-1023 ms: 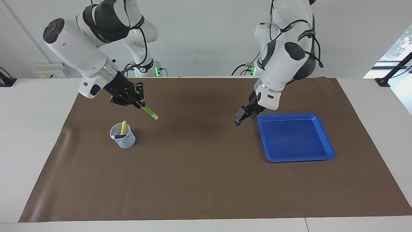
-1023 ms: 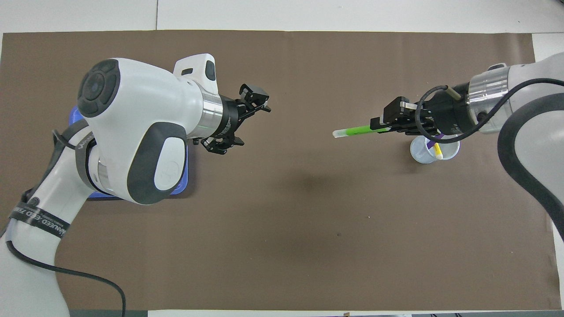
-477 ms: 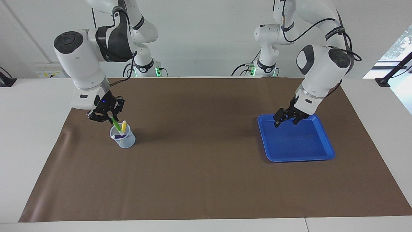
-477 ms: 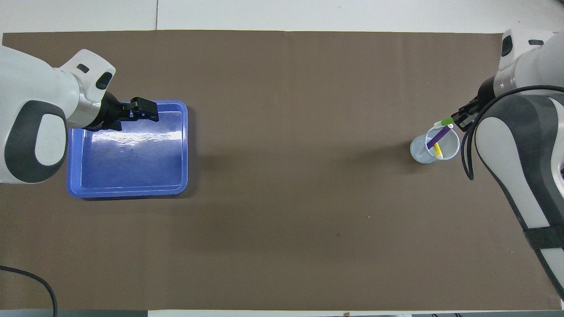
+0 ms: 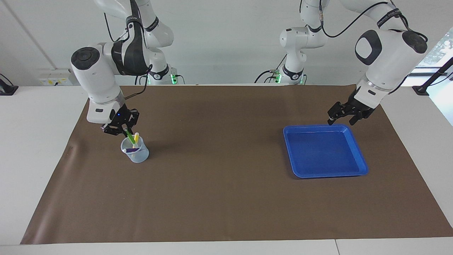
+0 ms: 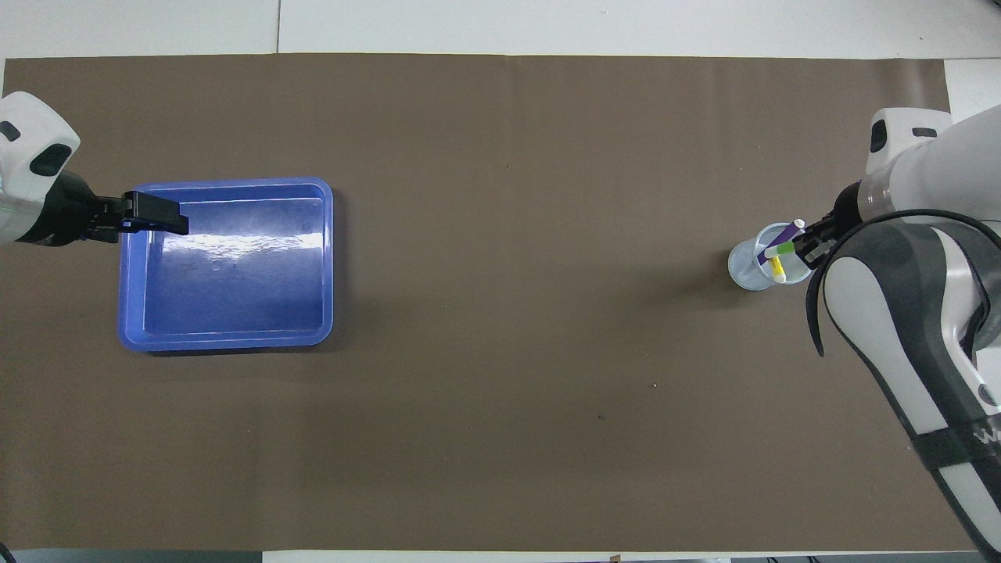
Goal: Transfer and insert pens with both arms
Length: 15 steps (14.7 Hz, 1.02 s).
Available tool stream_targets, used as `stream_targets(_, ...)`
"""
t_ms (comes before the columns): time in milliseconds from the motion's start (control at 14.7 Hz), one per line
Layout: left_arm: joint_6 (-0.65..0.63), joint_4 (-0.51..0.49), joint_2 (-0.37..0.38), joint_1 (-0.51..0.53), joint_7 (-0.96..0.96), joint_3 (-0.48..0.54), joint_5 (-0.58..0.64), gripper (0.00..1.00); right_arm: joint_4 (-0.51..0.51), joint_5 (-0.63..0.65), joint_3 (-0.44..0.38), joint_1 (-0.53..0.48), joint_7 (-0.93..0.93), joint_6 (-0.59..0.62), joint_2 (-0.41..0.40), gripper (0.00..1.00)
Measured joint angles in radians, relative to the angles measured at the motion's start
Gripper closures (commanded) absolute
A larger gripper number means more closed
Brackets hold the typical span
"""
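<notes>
A clear plastic cup (image 5: 136, 153) (image 6: 752, 270) stands toward the right arm's end of the table. A yellow pen (image 5: 136, 137) (image 6: 776, 270) and a purple pen (image 5: 132, 150) (image 6: 779, 241) lean inside it. My right gripper (image 5: 122, 130) (image 6: 812, 241) hangs just over the cup's rim, shut on the green pen (image 5: 130, 136) (image 6: 783, 250), whose lower end dips into the cup. My left gripper (image 5: 340, 121) (image 6: 168, 223) hovers open and empty over the blue tray.
The blue tray (image 5: 324, 152) (image 6: 227, 342) lies empty toward the left arm's end of the table. A brown mat (image 5: 226, 191) covers most of the white tabletop.
The right gripper has swung the green pen from level over the mat to upright and lowered it into the cup. The left gripper has drawn back across the tray toward its own end.
</notes>
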State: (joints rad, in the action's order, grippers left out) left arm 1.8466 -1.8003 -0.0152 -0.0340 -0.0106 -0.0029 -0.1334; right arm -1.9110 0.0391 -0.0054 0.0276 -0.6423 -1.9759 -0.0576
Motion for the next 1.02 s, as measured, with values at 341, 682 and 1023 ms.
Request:
stream_targets(341, -0.168, 0.135, 0.006, 0.013, -0.006, 0.000, 0.018, 0.00, -0.040, 0.000, 0.000, 0.000, 0.000, -0.026, 0.019, 0.00)
stream_targets(682, -0.281, 0.215, 0.007, 0.013, -0.008, -0.002, 0.045, 0.00, -0.015, 0.000, 0.000, -0.008, 0.000, -0.004, 0.026, 0.00)
stream_targets(1023, -0.316, 0.182, 0.038, 0.013, -0.009, -0.006, 0.045, 0.00, 0.207, -0.013, 0.007, -0.007, 0.077, 0.263, 0.042, 0.00)
